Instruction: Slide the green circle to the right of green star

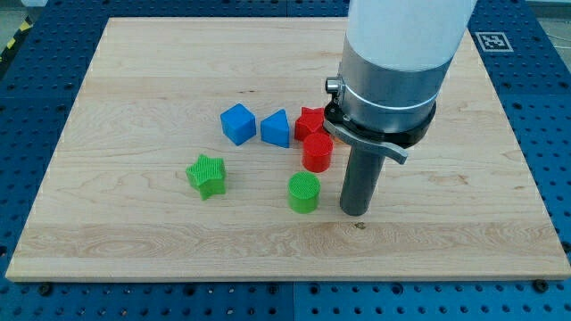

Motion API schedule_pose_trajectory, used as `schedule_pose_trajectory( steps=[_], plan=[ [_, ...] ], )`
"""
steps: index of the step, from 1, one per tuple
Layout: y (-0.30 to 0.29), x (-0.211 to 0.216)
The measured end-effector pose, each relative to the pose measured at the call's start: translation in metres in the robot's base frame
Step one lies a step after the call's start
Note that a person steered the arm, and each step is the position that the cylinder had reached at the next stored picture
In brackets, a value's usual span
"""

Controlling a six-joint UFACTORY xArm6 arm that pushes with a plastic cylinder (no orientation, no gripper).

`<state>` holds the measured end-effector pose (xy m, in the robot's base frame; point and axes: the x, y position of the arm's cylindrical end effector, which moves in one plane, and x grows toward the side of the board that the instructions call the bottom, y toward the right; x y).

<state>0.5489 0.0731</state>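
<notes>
The green circle (304, 192) is a short green cylinder on the wooden board, below the middle of the view. The green star (207, 175) lies to its left, about a hand's width away. My tip (355, 211) rests on the board just right of the green circle, with a small gap between them. The arm's white and grey body hangs above it and hides part of the board behind.
A blue cube (237, 124), a blue triangular block (277, 128), a red star-like block (310, 121) and a red cylinder (318, 152) cluster above the green circle. The wooden board (134, 71) lies on a blue perforated table (553, 107).
</notes>
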Motion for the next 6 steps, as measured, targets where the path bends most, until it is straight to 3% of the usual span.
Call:
schedule_pose_trajectory(
  steps=[5,6],
  plan=[
    [-0.081,-0.014],
    [-0.081,0.016]
  ],
)
